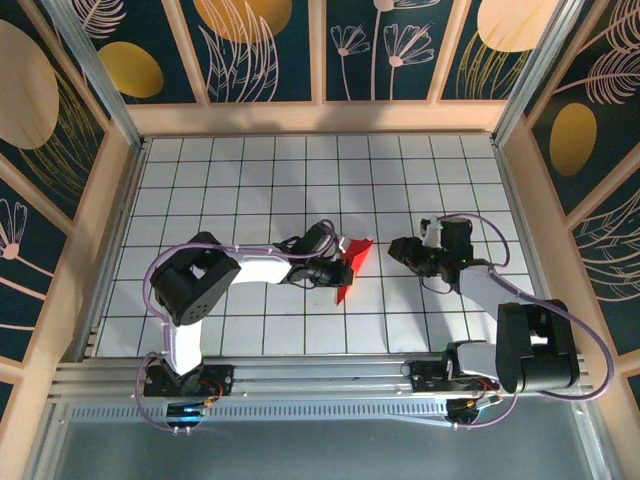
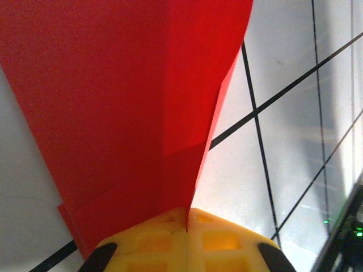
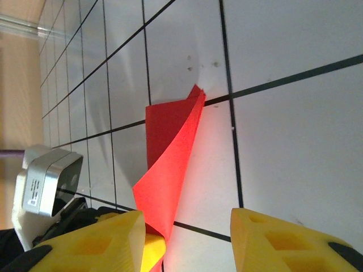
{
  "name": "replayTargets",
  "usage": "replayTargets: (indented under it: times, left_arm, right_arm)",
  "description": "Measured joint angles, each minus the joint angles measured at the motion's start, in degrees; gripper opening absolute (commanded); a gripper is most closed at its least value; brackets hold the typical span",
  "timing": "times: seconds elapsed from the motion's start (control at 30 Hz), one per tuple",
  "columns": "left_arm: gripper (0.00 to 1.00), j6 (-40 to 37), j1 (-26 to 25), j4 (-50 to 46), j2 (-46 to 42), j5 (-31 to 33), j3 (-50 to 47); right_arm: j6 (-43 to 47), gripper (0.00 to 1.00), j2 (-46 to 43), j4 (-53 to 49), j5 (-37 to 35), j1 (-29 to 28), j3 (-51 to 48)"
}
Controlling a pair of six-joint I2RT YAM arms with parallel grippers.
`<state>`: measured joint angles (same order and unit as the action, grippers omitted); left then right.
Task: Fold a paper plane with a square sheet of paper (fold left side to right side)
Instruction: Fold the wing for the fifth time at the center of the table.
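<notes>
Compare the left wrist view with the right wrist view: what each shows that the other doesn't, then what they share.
Left wrist: the left gripper shut on the paper, fold up close. Right wrist: the right gripper open, the left arm's camera and a wooden wall. Both: red paper over the gridded table.

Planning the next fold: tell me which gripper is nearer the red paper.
Left. The left gripper is clamped on the red paper; the right gripper sits open to its right, apart.
</notes>
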<state>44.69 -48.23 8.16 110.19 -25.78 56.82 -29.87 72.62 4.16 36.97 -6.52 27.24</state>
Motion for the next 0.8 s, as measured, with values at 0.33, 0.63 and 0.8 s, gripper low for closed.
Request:
replayTargets:
  times: [0.33,0.63,0.8]
  left_arm:
    - [0.00,7.85,2.86,12.09,-0.44,-6.67,-6.62]
    - [0.00,12.04,3.89,18.58,-0.44,-9.79,-8.09]
    - [0.00,13.62,4.50,20.26,-0.44,-10.40,-8.96]
  right_arm:
    - [-4.24,0.42,4.00,7.32,0.15,-6.16,-0.04]
    - [-8.52,0.42,8.72,13.05,-1.40,-10.71,-0.04]
    - [-9.94,0.42,10.58,15.02,-2.67,-11.91,-0.04]
